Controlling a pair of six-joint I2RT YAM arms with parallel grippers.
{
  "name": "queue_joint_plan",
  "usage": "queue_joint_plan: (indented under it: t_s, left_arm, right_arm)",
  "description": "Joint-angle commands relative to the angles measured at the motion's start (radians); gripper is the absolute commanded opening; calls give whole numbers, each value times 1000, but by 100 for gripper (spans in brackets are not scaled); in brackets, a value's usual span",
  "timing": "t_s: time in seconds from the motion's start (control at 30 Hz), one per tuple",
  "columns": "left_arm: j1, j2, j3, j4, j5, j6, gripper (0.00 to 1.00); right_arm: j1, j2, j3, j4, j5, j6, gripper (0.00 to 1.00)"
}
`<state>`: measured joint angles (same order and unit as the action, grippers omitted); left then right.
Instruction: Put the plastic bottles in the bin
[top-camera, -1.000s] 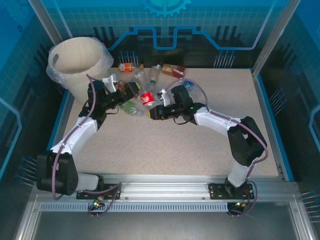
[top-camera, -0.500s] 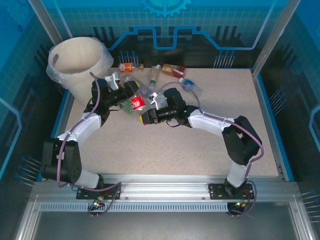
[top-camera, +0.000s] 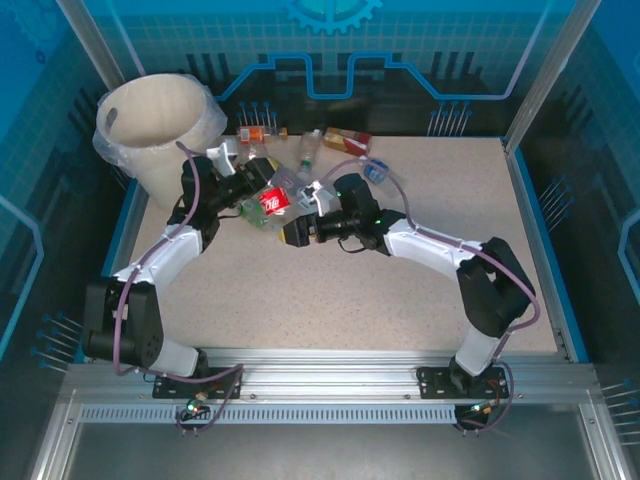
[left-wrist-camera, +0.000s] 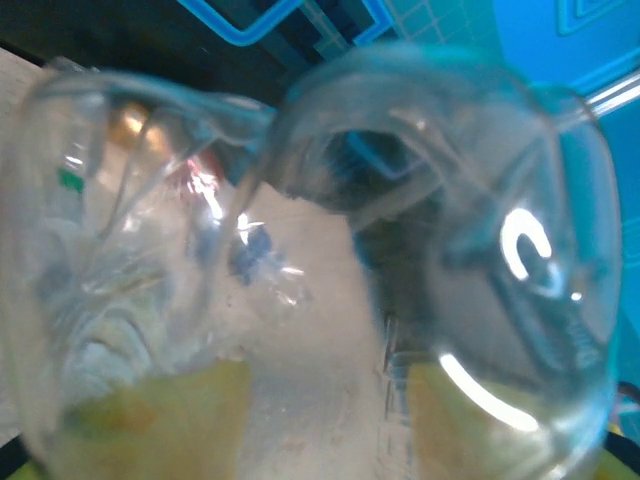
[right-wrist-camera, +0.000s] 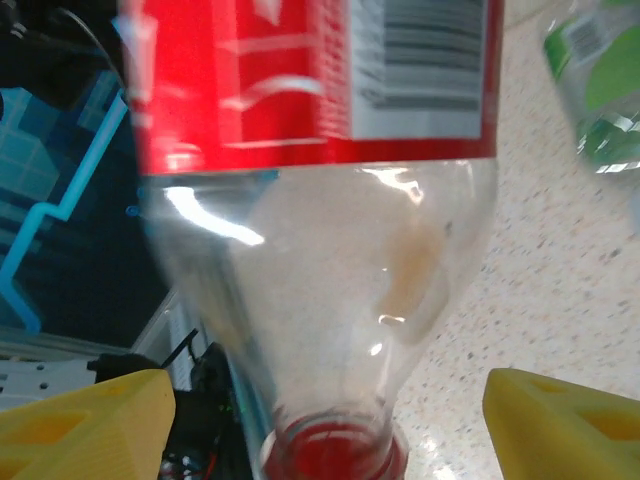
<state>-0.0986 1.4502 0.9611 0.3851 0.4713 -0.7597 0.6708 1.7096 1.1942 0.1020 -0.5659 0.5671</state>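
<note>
Handover step, over the bench's far half, left of centre: the left gripper (top-camera: 255, 195) seems pinched on the red-labelled clear plastic bottle (top-camera: 272, 202), though blur hides its fingers. The right gripper (right-wrist-camera: 322, 425) stands spread around the bottle's neck. Next move, probably: swing it over the large round cream-white bin (top-camera: 165, 160).

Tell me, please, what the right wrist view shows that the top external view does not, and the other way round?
The right wrist view adds the barcode on the red-label bottle, its red cap, and the right tool open, fingertips clear of the neck. The top external view adds the bin, the left tool shut on that bottle's far end, and other bottles at the far edge of the table. Both share the red-label bottle, a green-label bottle beside it and the speckled table.
</note>
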Motion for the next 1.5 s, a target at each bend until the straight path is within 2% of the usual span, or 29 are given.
queue_joint_plan:
  t_s: [0.0, 0.13, 0.3, 0.47, 0.6, 0.8, 0.9, 1.07, 1.2, 1.47]
  left_arm:
    - [-6, -68, 88, -84, -114, 118, 47]
    - [-4, -84, 200, -207, -243, 229, 46]
    - [-4, -95, 390, -327, -429, 417, 46]
    - [11, -59, 570, -334, -653, 630, 46]
    - [73, 10, 677, -272, -743, 720, 46]
    - [205, 120, 704, -96, -738, 730, 47]
    - [224, 214, 746, 12, -744, 782, 46]
    - [229, 372, 904, -115, -739, 841, 46]
    - [258, 451, 921, -168, -728, 796, 46]
    - [311, 541, 918, -216, -570, 697, 51]
  right_arm:
    - [-27, -79, -4, -9, 111, -68, 99]
    - [-53, -145, -4, -31, 195, -84, 100]
    - [-57, -267, -71, -40, 410, -107, 100]
    - [-63, -408, -175, -25, 602, -100, 100]
    - [-66, -497, -250, -12, 706, -106, 100]
    - [-74, -529, -266, -24, 723, -105, 100]
    - [-75, -517, -262, -26, 713, -104, 100]
    - [-74, -506, -258, -44, 725, -112, 100]
    - [-76, -508, -259, -46, 745, -121, 100]
    - [-82, -503, -270, -48, 772, -114, 100]
